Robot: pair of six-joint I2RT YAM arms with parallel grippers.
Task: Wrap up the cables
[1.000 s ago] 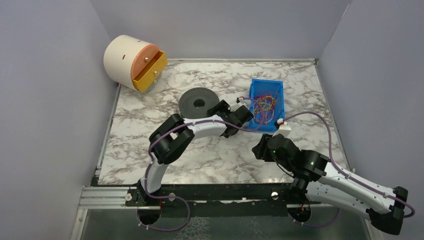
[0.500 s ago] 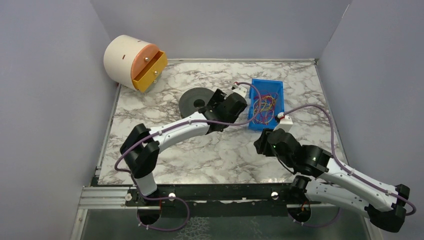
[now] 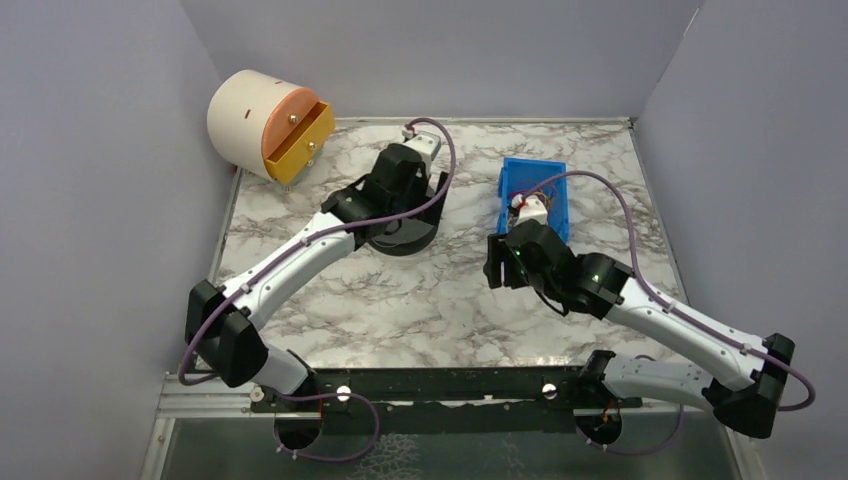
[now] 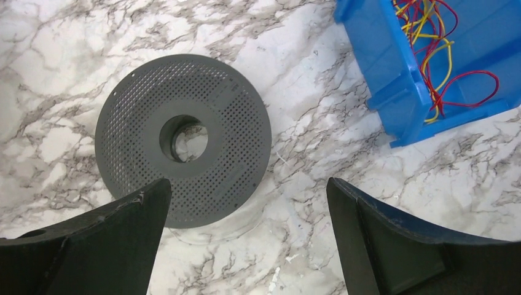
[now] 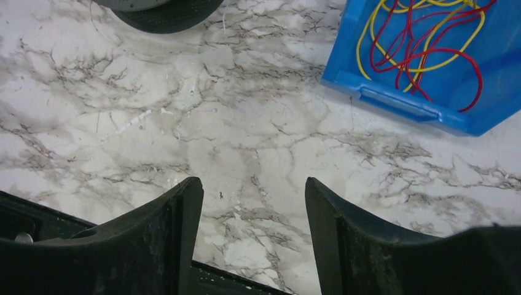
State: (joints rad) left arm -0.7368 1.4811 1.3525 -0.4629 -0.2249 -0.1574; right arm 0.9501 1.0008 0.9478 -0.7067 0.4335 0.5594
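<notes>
Above the grey perforated spool, at left, the left tool is held released and empty. Over the marble worktop, the right tool is likewise spread, gripping nothing. Red and yellow cables are piled inside the blue bin.

I am finding no text, label, brand or number that I can read anywhere. The grey perforated spool, the blue bin to its right and the cream drum at the far left are all showing me plain, unmarked surfaces.
</notes>
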